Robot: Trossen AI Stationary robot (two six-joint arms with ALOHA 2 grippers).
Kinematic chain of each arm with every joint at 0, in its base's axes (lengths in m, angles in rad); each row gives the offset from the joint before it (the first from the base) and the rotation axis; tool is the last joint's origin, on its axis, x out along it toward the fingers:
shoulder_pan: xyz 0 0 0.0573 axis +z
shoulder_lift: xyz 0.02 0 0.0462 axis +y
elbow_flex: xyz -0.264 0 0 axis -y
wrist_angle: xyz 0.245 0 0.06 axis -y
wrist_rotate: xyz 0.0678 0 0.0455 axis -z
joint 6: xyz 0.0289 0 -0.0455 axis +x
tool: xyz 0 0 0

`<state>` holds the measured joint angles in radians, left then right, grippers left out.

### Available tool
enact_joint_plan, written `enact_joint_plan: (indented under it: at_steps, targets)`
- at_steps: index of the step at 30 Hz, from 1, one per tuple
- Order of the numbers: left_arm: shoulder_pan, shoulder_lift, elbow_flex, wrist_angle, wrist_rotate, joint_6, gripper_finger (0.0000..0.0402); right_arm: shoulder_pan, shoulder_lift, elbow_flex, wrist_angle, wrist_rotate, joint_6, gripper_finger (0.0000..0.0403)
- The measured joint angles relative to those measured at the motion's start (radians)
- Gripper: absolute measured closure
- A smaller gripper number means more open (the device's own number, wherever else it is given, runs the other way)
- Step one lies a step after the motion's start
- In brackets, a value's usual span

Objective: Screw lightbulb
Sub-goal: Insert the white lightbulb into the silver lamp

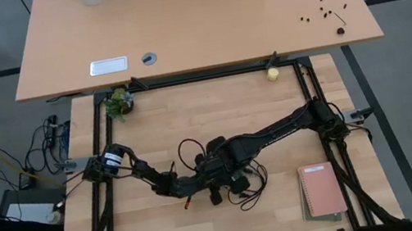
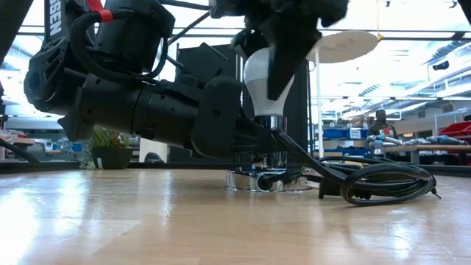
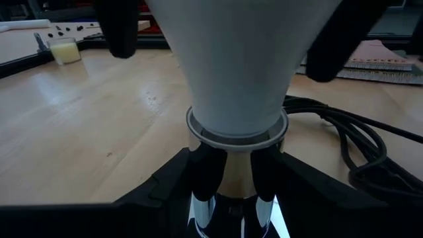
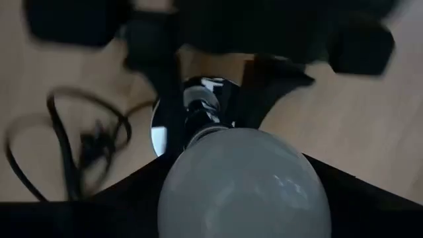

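The white lightbulb [image 2: 259,77] stands upright with its base in the chrome socket [image 2: 269,140]. The socket rises from a round silvery disc [image 2: 266,181] that lies flat on the wooden table. My left gripper [image 3: 232,175] lies nearly level, just above the table, shut on the socket. My right gripper [image 4: 243,192] comes down from above and is part open around the bulb [image 4: 241,185]. In the high view both grippers meet at mid-table, the left [image 1: 200,181] and the right [image 1: 228,174], and they hide the bulb there. My left gripper pinches the socket's chrome neck [image 3: 238,180], just under the bulb's collar, between its two fingers [image 3: 206,168]. It comes in nearly level from the table's left. The disc stays flat on the table. My right gripper's two fingers stand open around the bulb's wide glass part [image 4: 192,175], one on each side. The fingers [image 2: 283,66] point down from above. The bulb stands upright, its base in the socket.
The socket's black cord [image 2: 375,180] lies coiled on the table right of the disc. Notebooks [image 1: 321,190] sit at the near right. A yellowish ball [image 1: 272,73] and a small plant [image 1: 117,103] stand at the far edge, inside the black frame rails [image 1: 184,78].
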<state>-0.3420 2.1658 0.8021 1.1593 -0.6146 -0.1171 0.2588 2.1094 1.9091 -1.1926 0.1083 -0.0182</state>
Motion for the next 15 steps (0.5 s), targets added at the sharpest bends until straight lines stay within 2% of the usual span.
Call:
enact_joint_plan:
  at_steps: [4, 9, 12, 15]
  targets:
    - [0.0, 0.0, -0.001, 0.001, 0.002, -0.006, 0.0217, -0.005, 0.0, 0.0, 0.003, 0.0, 0.309, 0.0124]
    - [0.0, 0.0, -0.001, 0.001, 0.002, -0.006, 0.0217, -0.006, 0.0, 0.0, 0.003, 0.001, 0.586, 0.0124]
    - [0.0, 0.0, -0.002, 0.001, 0.001, -0.006, 0.0217, -0.007, 0.0, 0.0, 0.003, 0.001, 0.719, 0.0124]
    - [0.0, 0.0, -0.002, 0.0, -0.007, -0.006, 0.0217, -0.017, 0.0, 0.0, 0.003, -0.002, 0.786, 0.0124]
